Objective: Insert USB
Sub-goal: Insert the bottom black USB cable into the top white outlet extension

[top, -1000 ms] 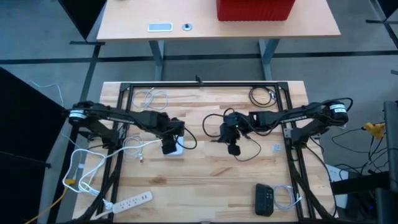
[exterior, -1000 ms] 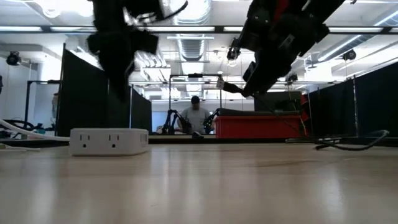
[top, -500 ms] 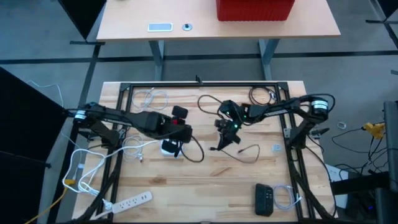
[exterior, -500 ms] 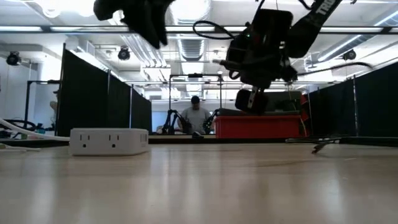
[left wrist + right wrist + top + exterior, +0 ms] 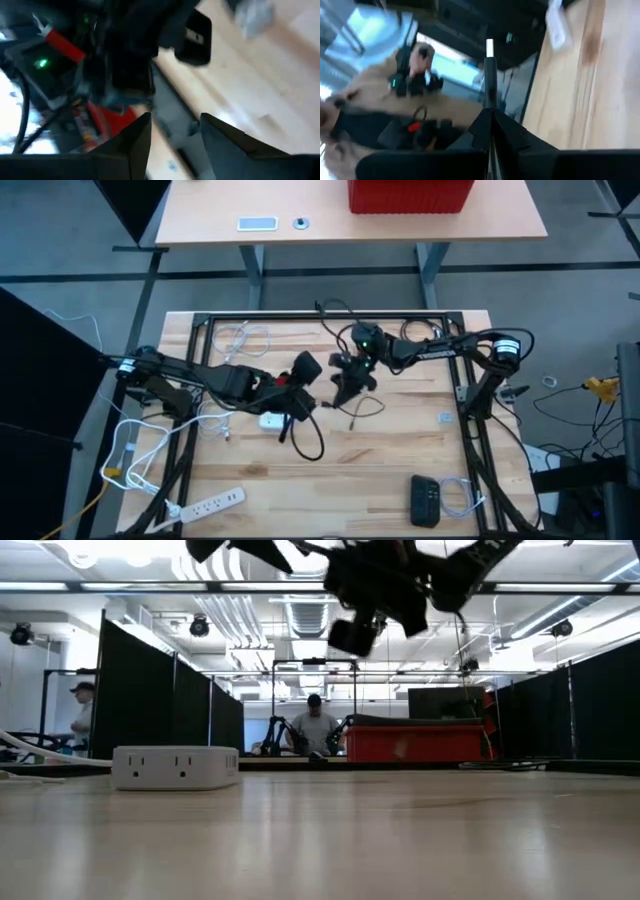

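Now my right gripper [image 5: 490,131] pinches the USB cable's plug [image 5: 489,75] mid-worktop, my left gripper [image 5: 175,132] gaping empty beside it.

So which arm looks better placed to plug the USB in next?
Probably the right: the right gripper has its fingers shut on the USB plug. The left gripper is open and empty, near the white charger block.

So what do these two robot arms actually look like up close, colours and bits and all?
Both are dark, nearly black, built of slim jointed segments. The left arm and right arm each carry a pale ring band near the shoulder end. Thin black cables loop off them. The left gripper and right gripper are blocky and black; wrist views show wedge-shaped fingers, plus small green lights and red tags on the hardware.
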